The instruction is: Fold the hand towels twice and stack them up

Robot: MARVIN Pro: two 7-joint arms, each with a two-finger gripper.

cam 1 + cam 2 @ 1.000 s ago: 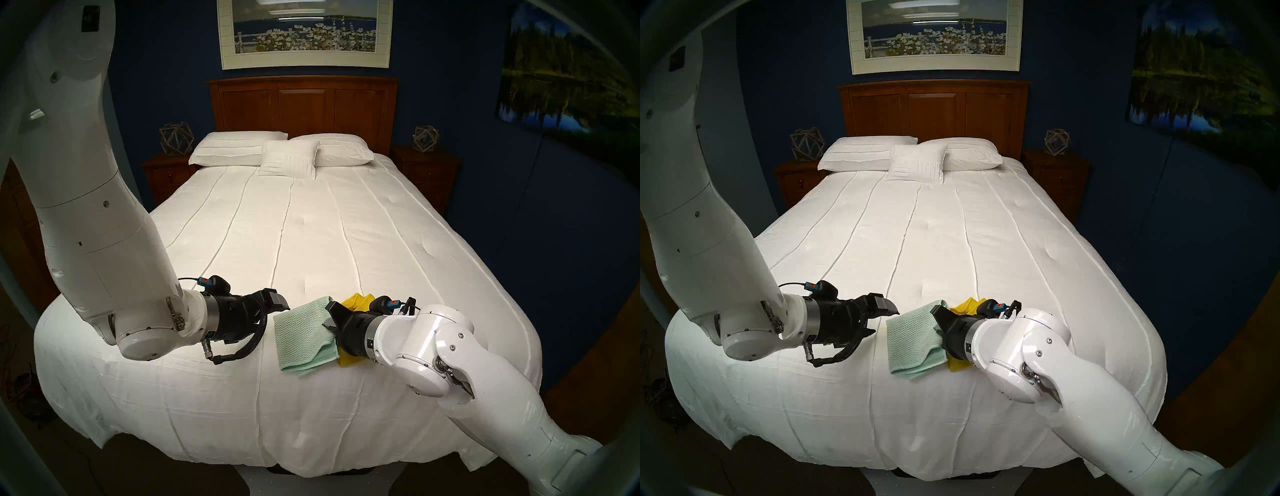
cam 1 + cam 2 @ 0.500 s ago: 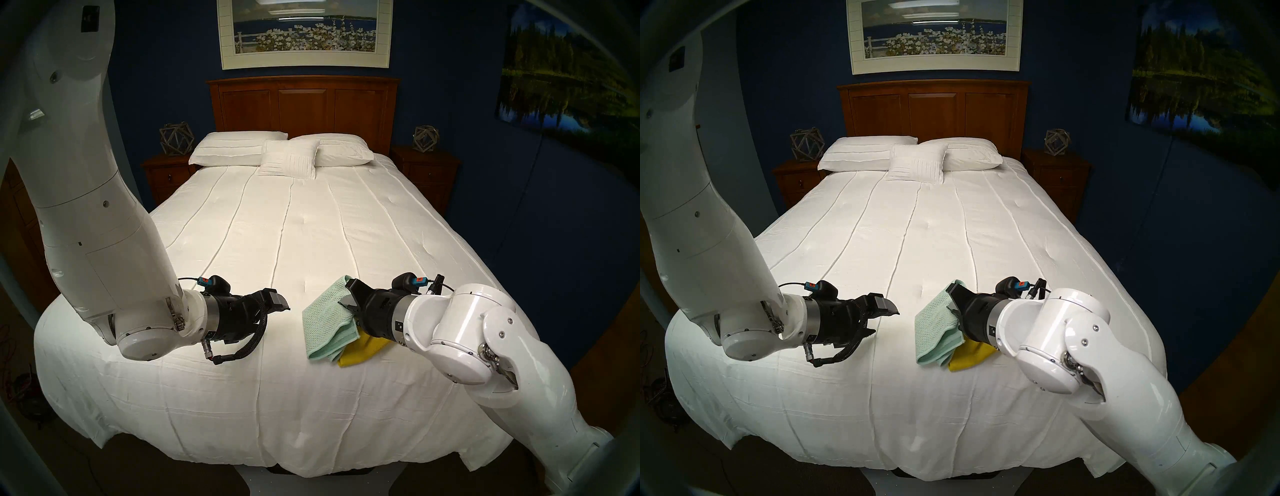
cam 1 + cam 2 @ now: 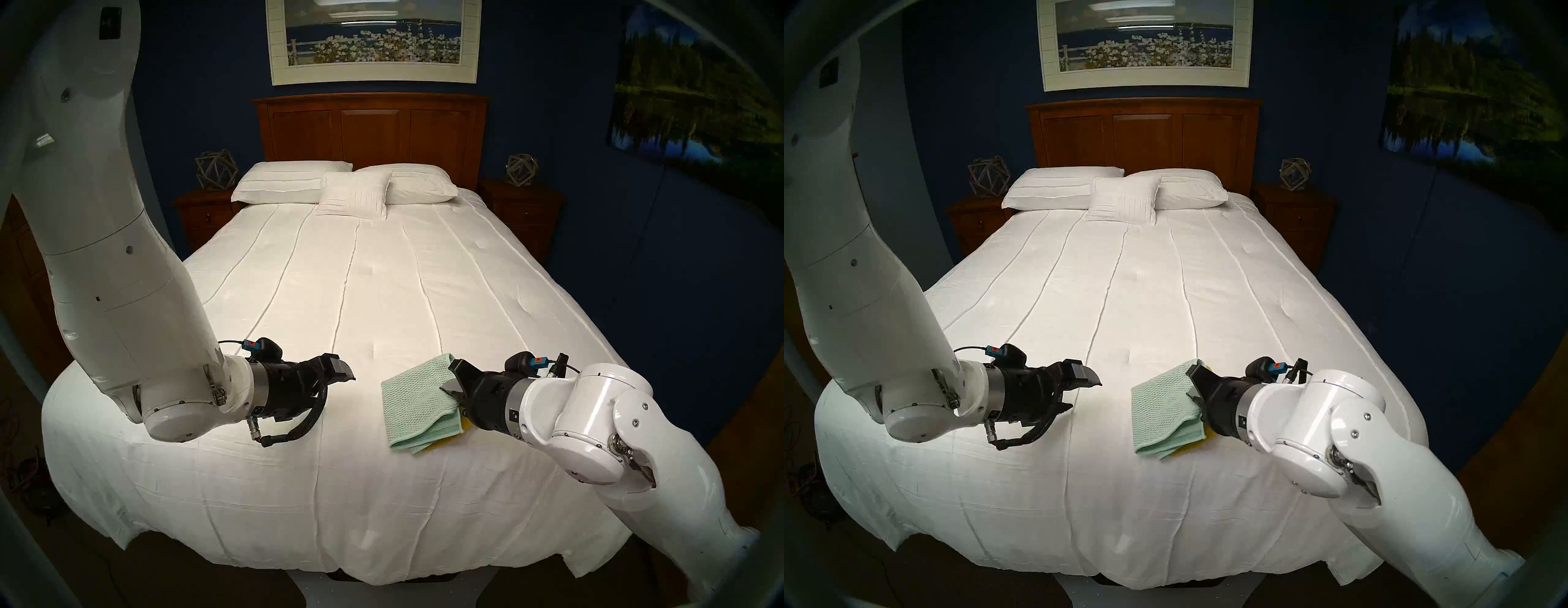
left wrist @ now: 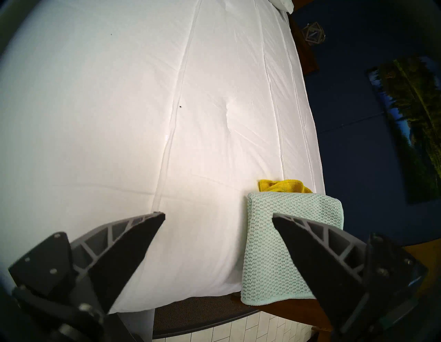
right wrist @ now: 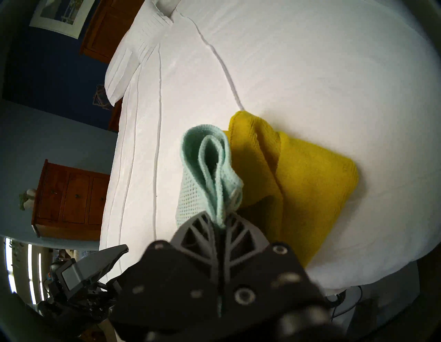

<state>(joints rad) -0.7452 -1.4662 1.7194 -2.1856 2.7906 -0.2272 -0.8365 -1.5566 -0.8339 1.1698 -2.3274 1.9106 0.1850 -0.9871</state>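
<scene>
Holding the folded mint towel pinched in your right gripper, lower it square onto the yellow towel at its three o'clock — then release; left gripper waits agape, empty.

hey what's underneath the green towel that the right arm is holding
The yellow towel lies on the bedspread under the folded green towel, which the right pincer grips. From the head views most of the yellow is covered.

Head views overlook the bed; wrist views face it close
</scene>
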